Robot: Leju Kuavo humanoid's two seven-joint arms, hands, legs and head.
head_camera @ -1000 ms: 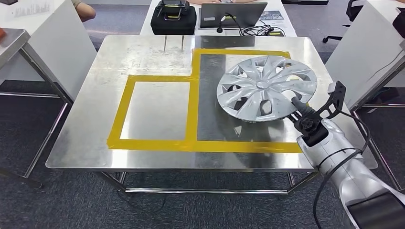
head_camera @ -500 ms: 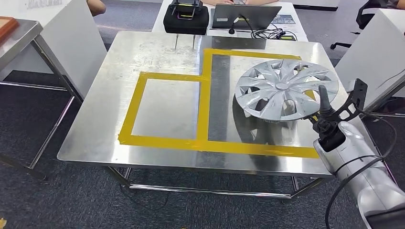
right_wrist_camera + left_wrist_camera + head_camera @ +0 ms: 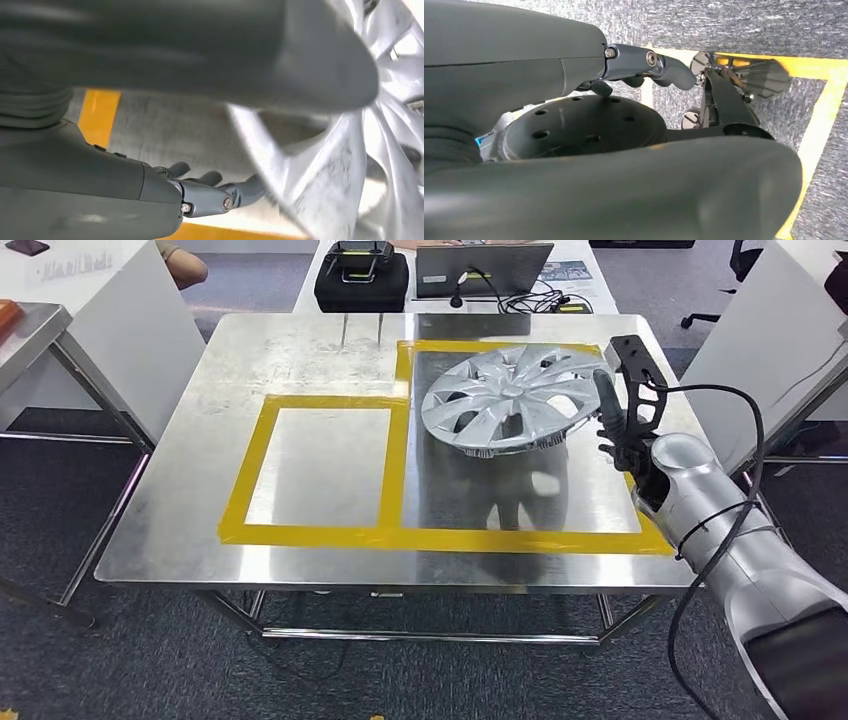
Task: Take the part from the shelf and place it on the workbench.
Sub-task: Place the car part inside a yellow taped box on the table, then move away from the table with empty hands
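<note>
A steel table (image 3: 300, 360) marked with yellow tape (image 3: 395, 455) stands on grey carpet (image 3: 150, 640). The silver hubcap (image 3: 505, 395) is tilted over the larger taped rectangle, its right rim beside the open right hand (image 3: 612, 420). The left hand (image 3: 644, 67) hangs with fingers curled, holding nothing. Beyond lie a black case (image 3: 362, 280) and laptop (image 3: 480, 268).

Right arm (image 3: 735, 540) enters from lower right, silver forearm angled up and inward. Right hand (image 3: 618, 425) is open at wheel cover's rim, thumb over top face, dark fingers (image 3: 235, 192) beneath. Left hand (image 3: 644, 67) hangs low, fingers curled, holding nothing.
</note>
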